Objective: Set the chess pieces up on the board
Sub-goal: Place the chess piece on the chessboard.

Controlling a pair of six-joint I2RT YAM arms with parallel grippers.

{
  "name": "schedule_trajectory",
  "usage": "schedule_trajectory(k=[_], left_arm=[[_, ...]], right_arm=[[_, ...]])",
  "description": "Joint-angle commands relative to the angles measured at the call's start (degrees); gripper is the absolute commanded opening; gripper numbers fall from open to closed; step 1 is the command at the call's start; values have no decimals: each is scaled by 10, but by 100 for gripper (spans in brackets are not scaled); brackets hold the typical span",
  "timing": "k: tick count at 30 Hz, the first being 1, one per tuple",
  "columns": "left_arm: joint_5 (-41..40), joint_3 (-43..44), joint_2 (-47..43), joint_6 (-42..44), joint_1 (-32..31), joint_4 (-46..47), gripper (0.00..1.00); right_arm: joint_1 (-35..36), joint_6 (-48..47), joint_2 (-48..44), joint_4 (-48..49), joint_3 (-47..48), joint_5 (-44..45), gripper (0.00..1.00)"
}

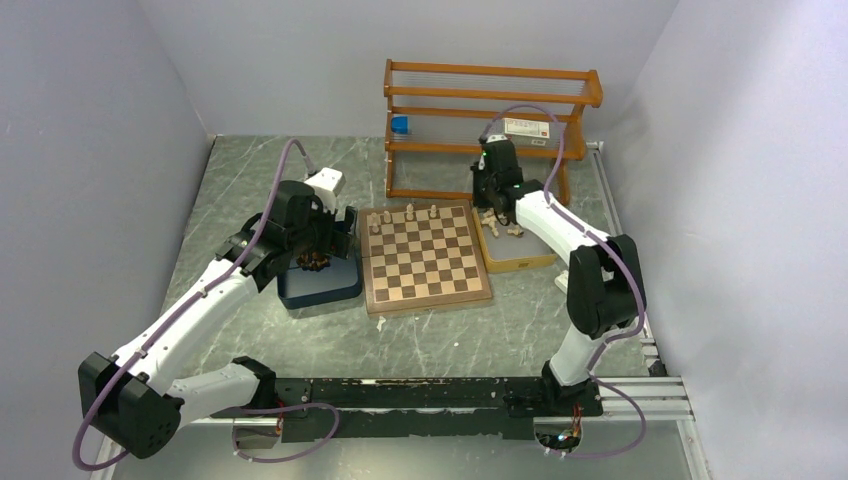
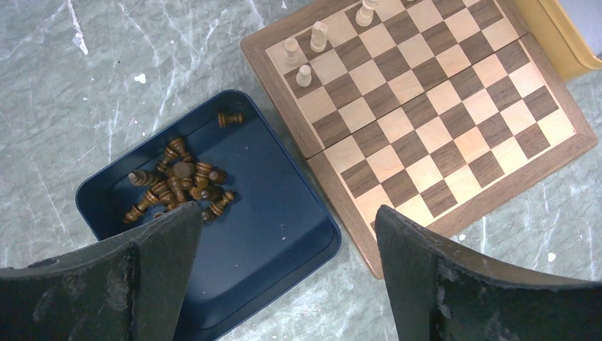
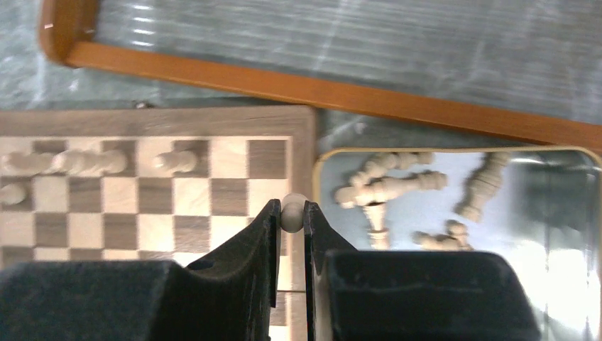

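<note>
The chessboard (image 1: 425,262) lies mid-table, with several cream pieces (image 1: 410,212) standing along its far edge; they also show in the left wrist view (image 2: 319,35). My right gripper (image 3: 291,209) is shut on the round head of a cream piece (image 3: 292,215), held above the board's right border (image 3: 304,142) beside the tan tray (image 3: 568,234). Several cream pieces (image 3: 394,188) lie in that tray. My left gripper (image 2: 287,217) is open and empty above the dark blue tray (image 2: 263,234), which holds a heap of dark brown pieces (image 2: 177,181).
A wooden rack (image 1: 490,95) stands behind the board and tan tray (image 1: 520,262), with a blue cube (image 1: 401,125) and a white box (image 1: 527,127) on it. Grey walls enclose the marble table (image 1: 250,190).
</note>
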Motion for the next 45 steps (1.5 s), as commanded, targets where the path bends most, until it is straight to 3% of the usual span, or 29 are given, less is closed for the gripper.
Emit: schedule_trajectory(k=[1,17,45], left_arm=[[-6,0,-15,5,-2,13,95],[-5,-1,-15,6,-2,13,95],[-7,-1,-17,6,-2,13,95]], right_arm=[[32,8,5,-10,28,-16,13],[72,49,88,-12,46,6,14],[73,62,128,-33,54,38,17]])
